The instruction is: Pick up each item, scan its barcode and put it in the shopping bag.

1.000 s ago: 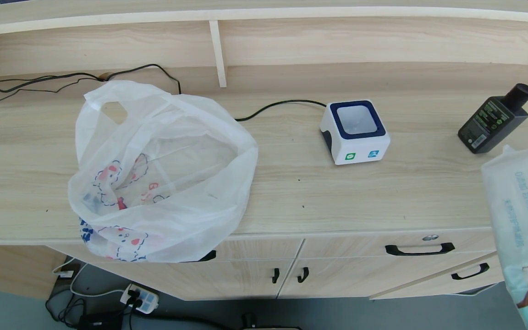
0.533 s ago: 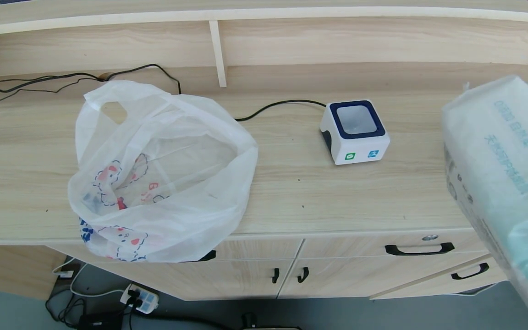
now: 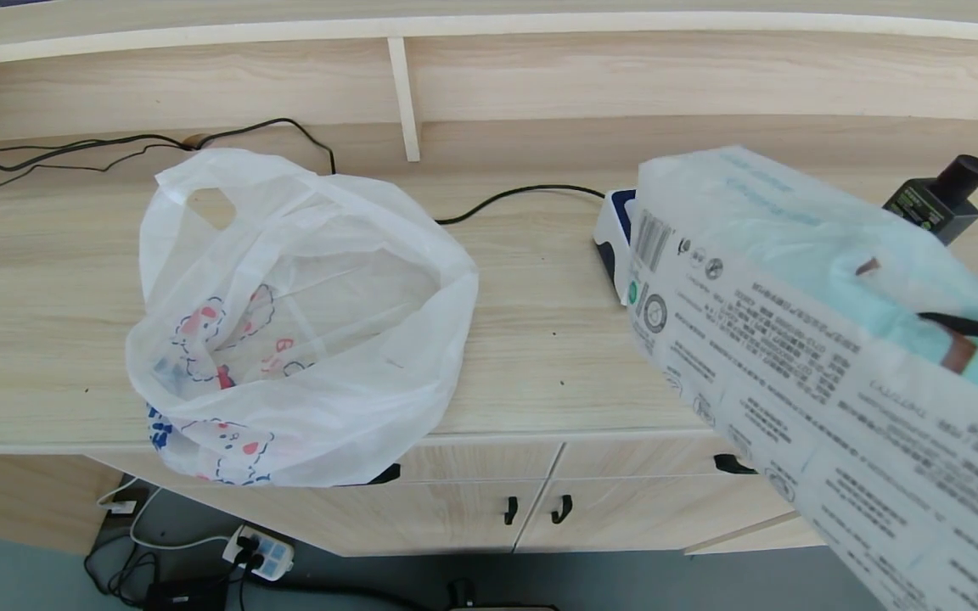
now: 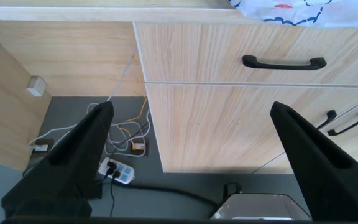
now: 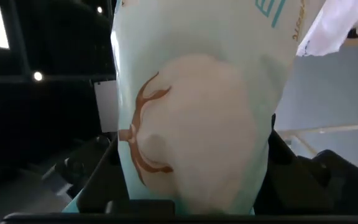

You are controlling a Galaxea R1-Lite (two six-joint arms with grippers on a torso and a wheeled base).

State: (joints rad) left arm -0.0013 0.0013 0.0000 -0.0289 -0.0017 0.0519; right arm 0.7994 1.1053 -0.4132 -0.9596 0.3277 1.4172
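One second swung the soft pack (image 3: 795, 339), clamped in your right tool (image 5: 185, 186), from 4 o'clock over the 2 o'clock scanner (image 3: 612, 229), so scanning's next; left tool (image 4: 191, 162) apart.

Item, as seen on my feed: left gripper (image 4: 192, 109), two matte black fingers (image 4: 73, 162), broad at the base, tapering to narrow tips. Right gripper (image 5: 192, 140): black fingers (image 5: 101, 186) likewise, smooth-sided.

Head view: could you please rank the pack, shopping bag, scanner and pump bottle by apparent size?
1. pack, though nearer the camera.
2. shopping bag.
scanner and pump bottle: both partly hidden, so unranked.
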